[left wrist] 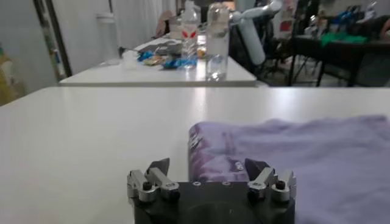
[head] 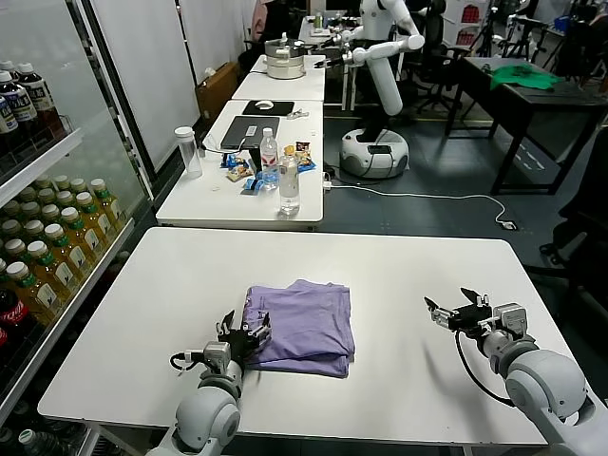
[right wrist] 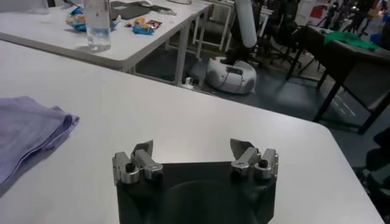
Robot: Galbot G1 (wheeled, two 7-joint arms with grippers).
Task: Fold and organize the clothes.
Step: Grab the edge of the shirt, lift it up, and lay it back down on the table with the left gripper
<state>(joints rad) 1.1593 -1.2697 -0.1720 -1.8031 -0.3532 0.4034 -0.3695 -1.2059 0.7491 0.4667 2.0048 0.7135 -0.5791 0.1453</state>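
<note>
The lavender T-shirt (head: 304,325) lies folded in a neat stack on the white table (head: 171,285), near its front middle. It also shows in the left wrist view (left wrist: 292,152) and in the right wrist view (right wrist: 27,131). My left gripper (head: 244,334) is open and empty, low over the table right at the shirt's front left corner, its fingertips (left wrist: 159,167) on either side of the folded edge. My right gripper (head: 458,309) is open and empty, over bare table well to the right of the shirt.
A second white table (head: 237,190) behind carries water bottles (head: 289,180), a clear cup (head: 188,150), snacks and a laptop. A drinks fridge (head: 38,218) stands to the left. Another white robot (head: 380,85) and a dark table with a green cloth (head: 525,78) stand farther back.
</note>
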